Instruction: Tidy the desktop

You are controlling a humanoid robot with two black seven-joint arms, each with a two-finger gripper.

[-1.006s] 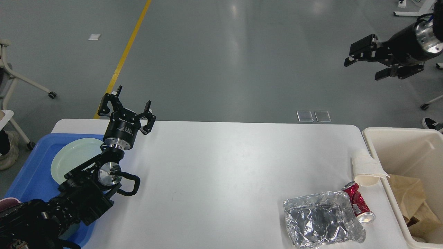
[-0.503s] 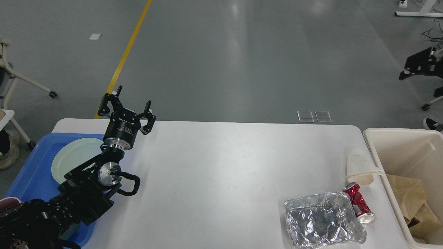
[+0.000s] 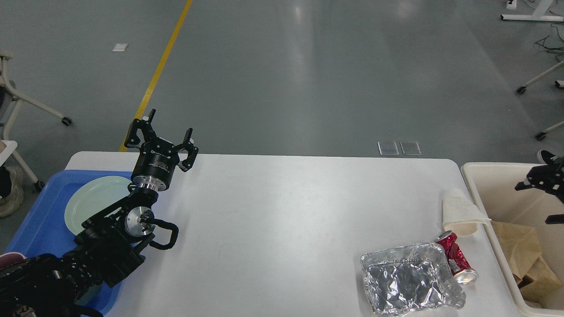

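Observation:
The white desktop (image 3: 286, 220) carries litter at its right end: a crumpled foil tray (image 3: 410, 279), a crushed red can (image 3: 457, 258) against its right side, and a white paper cup (image 3: 460, 213) lying on its side by the table's edge. My left gripper (image 3: 161, 134) points up over the far left edge, open and empty. Only part of my right gripper (image 3: 541, 200) shows at the right edge; it hangs over the cream bin, fingers spread, holding nothing, to the right of the cup.
The cream bin (image 3: 484, 193) stands against the table's right end with crumpled brown paper (image 3: 524, 251) inside. A blue tray (image 3: 39, 220) at the left holds a pale green plate (image 3: 94, 204), partly behind my left arm. Chair legs stand on the floor beyond.
My right gripper came down from the upper right, past the right edge, to just over the bin. The paper cup shifted slightly. The left arm stayed still.

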